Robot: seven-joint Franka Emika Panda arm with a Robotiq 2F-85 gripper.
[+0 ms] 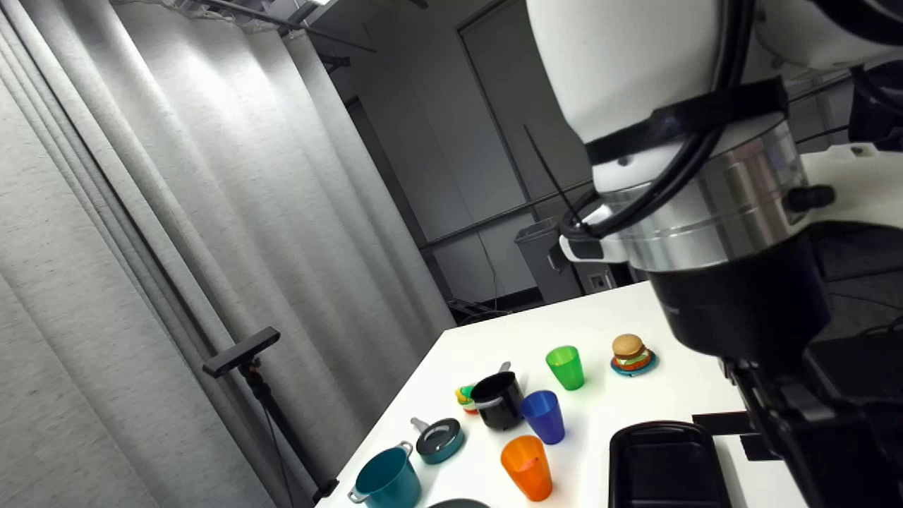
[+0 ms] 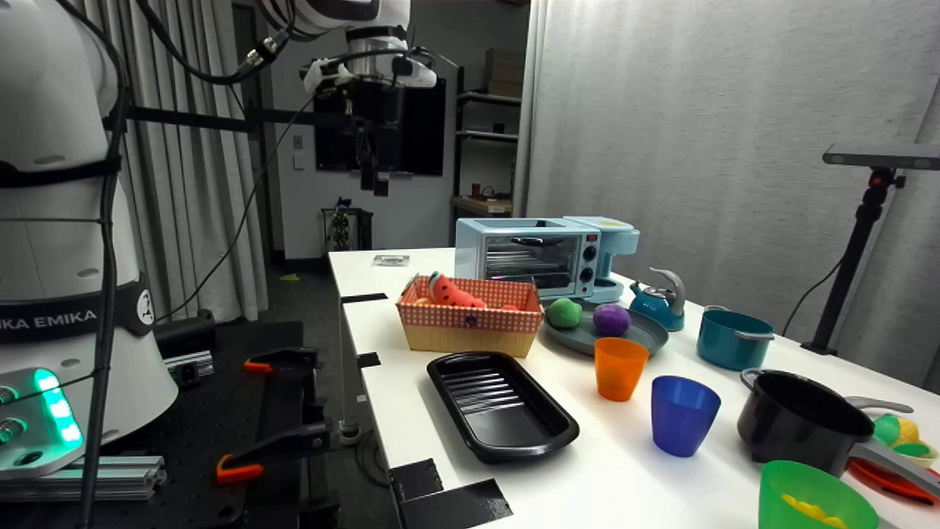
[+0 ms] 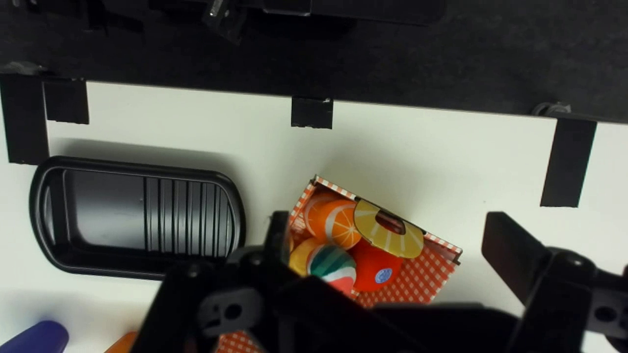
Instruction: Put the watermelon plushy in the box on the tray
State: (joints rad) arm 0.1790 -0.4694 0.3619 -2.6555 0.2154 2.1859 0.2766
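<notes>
Inside the box lies the watermelon, one end tilted up over the rim. Beside it my wrist view shows an orange and a red toy. Near the box, apart from it, stands the ribbed tray. In an exterior view I get yellow pieces in the green cup, plus a plate bearing a green toy and a purple toy; in an exterior view, and nowhere else, the burger. The watermelon looks red with dark seeds in an exterior view, while from the wrist I see green stripes, a pale band and pink. Well above the table, my gripper has its fingers spread wide, released.
</notes>
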